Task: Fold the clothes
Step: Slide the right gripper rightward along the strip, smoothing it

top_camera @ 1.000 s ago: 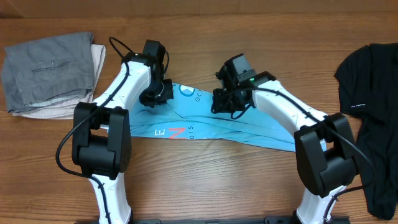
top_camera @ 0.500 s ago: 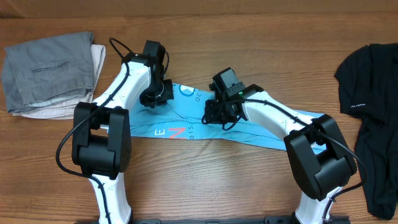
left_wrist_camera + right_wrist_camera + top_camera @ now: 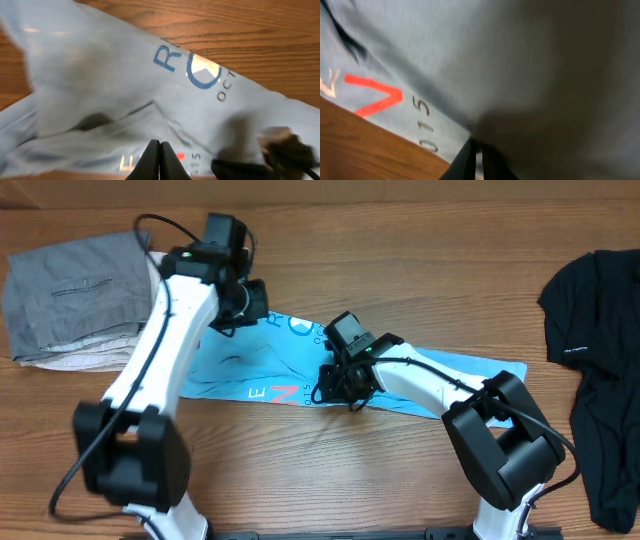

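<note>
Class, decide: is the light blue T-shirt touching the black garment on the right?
Apart. The overhead view shows bare wooden table between the light blue T-shirt and the black garment.

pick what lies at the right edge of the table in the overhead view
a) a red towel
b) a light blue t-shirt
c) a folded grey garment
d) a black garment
d: the black garment lies at the right edge, while the folded grey garment is at the far left and the light blue T-shirt is spread in the middle.
</note>
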You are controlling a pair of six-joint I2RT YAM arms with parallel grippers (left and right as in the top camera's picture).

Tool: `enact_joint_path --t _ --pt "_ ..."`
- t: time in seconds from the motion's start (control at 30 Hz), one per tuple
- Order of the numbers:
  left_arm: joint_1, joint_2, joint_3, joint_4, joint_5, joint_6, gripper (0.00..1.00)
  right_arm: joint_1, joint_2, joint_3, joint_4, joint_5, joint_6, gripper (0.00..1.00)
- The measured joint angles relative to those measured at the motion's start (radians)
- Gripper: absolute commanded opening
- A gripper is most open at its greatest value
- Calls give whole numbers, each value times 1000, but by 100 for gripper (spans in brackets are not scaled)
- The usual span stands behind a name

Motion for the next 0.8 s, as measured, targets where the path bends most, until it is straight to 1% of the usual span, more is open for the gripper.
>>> enact_joint_path --t 0.17,0.23,0.3,0.33,0.4,0.47,0.5,0.53,0.6,0.63,0.8 --pt "23 -87 3 -53 -37 -1 4 27 -9 0 -66 -3 -60 13" --pt "33 -101 3 -70 -64 -2 10 32 -18 0 -116 8 -92 12" --pt "48 -103 3 -84 -87 -9 28 32 -29 2 -157 30 -112 9" --pt "58 -103 3 -90 -95 -14 35 30 -35 7 -171 41 -119 8" --pt "78 -103 3 -98 -107 -26 42 18 -51 24 -189 62 -129 6" --pt "90 -103 3 -105 -113 -24 55 -4 -73 45 -211 84 -129 5" --pt "100 -103 3 -108 -121 -28 76 -21 -85 53 -220 93 -127 5" --pt "103 -103 3 -113 -124 -28 87 -42 -95 60 -235 101 -127 5" --pt "103 -103 3 -117 -127 -27 93 -94 -108 69 -259 123 -127 5" --pt "103 -103 3 -117 -129 -27 99 -118 -109 71 -267 137 -127 5" --pt "103 -103 3 -117 -130 -27 100 -211 -108 71 -271 198 -127 5"
